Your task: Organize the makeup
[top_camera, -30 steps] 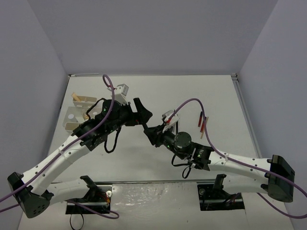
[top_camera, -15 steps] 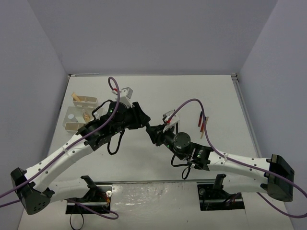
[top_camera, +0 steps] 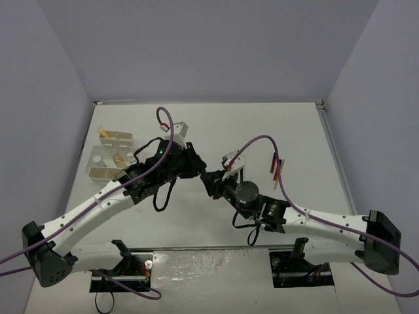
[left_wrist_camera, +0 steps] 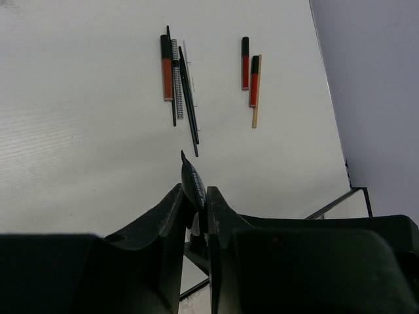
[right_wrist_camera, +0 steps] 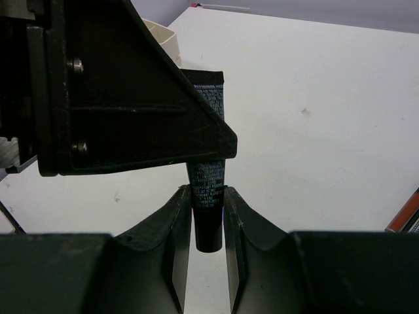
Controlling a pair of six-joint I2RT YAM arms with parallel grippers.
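A short black tube point(top_camera: 201, 173) hangs above the table between both grippers. My left gripper point(top_camera: 195, 168) is shut on its flat crimped end point(left_wrist_camera: 192, 178). My right gripper point(right_wrist_camera: 208, 195) is shut on the tube's point(right_wrist_camera: 208, 180) cap end, with the left gripper's finger point(right_wrist_camera: 137, 104) just above. On the table lie thin black pencils and a red-black tube point(left_wrist_camera: 179, 82), two more red-black tubes point(left_wrist_camera: 245, 63) and a tan wooden stick point(left_wrist_camera: 256, 104). From above, the red tubes and stick point(top_camera: 277, 166) lie beyond my right arm.
The white compartmented tray point(top_camera: 99, 173) stands at the left, holding a tan stick point(top_camera: 103, 131) and a small bottle point(top_camera: 118, 157). Purple cables loop over both arms. Grey walls close in the table on three sides.
My left gripper has moved right to the tube in my right gripper and shut on the tube's flat end. The right arm has barely moved.
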